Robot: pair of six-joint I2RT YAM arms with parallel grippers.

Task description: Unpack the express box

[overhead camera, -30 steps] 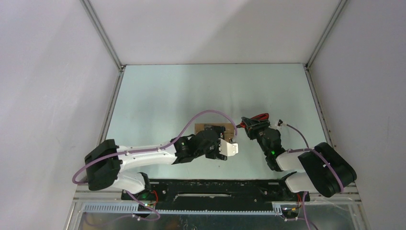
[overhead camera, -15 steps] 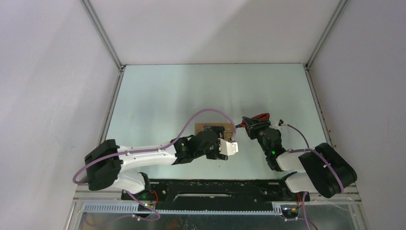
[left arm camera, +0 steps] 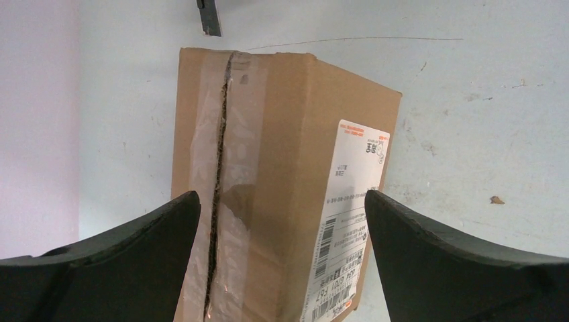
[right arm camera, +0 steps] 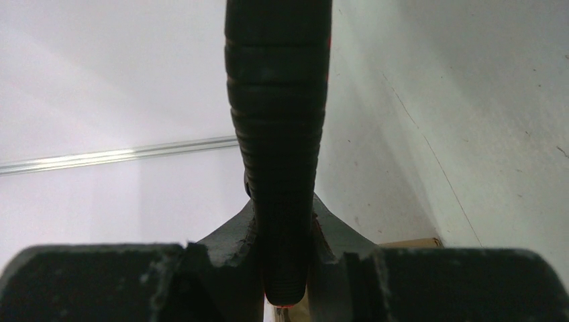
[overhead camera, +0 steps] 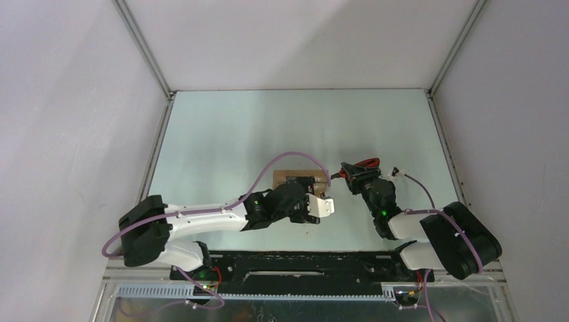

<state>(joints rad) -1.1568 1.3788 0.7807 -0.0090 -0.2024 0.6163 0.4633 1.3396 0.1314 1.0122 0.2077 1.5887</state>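
Brown cardboard express box [left arm camera: 268, 188], set mid-way on the pale table [left arm camera: 470, 100] between both arms, flanked by the left gripper [left arm camera: 282, 198] with jaws spread wide and holding nothing. Best closed squarely on both side walls, low and level, firm enough to pin but not crush, clear of the seam. Clear tape [left arm camera: 238, 134] along the top, split by a dark ragged line; white barcoded label [left arm camera: 349, 221] on one face. Nearby, right gripper [right arm camera: 285, 268] clamped on the utility knife [right arm camera: 278, 100].

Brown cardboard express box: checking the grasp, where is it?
Top view: the brown cardboard express box sits mid-table under the open left gripper, left of the right gripper.
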